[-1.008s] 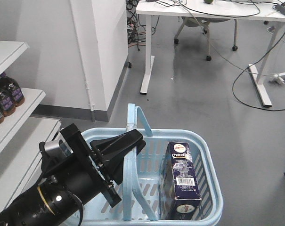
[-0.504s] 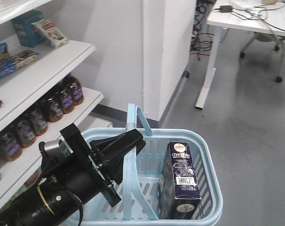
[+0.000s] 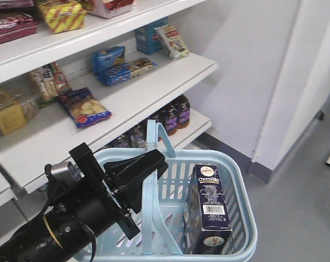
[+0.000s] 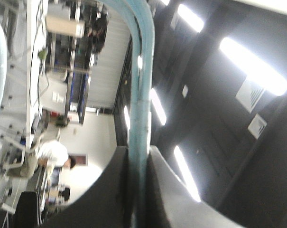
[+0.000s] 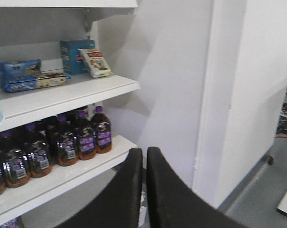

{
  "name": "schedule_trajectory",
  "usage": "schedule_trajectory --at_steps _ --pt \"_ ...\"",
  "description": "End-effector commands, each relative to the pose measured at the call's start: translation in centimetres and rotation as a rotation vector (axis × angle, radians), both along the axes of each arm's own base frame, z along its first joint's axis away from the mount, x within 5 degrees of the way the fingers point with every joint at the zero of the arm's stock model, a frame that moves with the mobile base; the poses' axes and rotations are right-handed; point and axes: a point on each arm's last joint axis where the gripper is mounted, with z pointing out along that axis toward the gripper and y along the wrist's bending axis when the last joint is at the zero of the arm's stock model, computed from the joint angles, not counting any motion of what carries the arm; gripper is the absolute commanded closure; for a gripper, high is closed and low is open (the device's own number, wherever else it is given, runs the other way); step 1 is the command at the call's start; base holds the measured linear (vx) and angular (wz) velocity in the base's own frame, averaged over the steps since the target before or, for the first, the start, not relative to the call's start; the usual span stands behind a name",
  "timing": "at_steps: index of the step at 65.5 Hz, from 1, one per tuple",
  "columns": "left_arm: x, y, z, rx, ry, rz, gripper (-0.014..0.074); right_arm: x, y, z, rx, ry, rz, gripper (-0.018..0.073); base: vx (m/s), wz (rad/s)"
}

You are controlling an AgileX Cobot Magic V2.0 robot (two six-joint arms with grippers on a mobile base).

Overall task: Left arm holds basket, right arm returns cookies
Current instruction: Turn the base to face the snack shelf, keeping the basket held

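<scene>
My left arm (image 3: pixel 77 215), lower left of the front view, has its jaws clenched on the hoop handle (image 4: pixel 139 71) of the basket (image 3: pixel 244 183). The cookies box (image 3: pixel 209 210) stands upright in the basket's right half. My right arm's jaws are pressed together on nothing, facing shelves (image 5: pixel 62 97) of bottles (image 5: pixel 77 142).

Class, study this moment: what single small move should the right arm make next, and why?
Probably open the right gripper and swing it toward the cookie box. That gripper is shut and empty, facing the shelf, while the box stands in the basket, whose handle the left gripper clamps.
</scene>
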Motion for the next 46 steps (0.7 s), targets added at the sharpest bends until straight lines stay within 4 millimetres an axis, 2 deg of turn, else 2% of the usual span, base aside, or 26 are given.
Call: schedule_trajectory --at_steps 1,46 --pt "-0.70 0.62 3.84 -0.264 -0.216 -0.006 0.0599 0.00 -0.06 0.19 -0.014 -0.071 -0.007 0.0562 0.17 0.67" --pt "-0.70 0.62 3.84 -0.264 -0.216 -0.006 0.0599 0.00 -0.06 0.19 -0.014 -0.071 -0.007 0.0562 0.16 0.65"
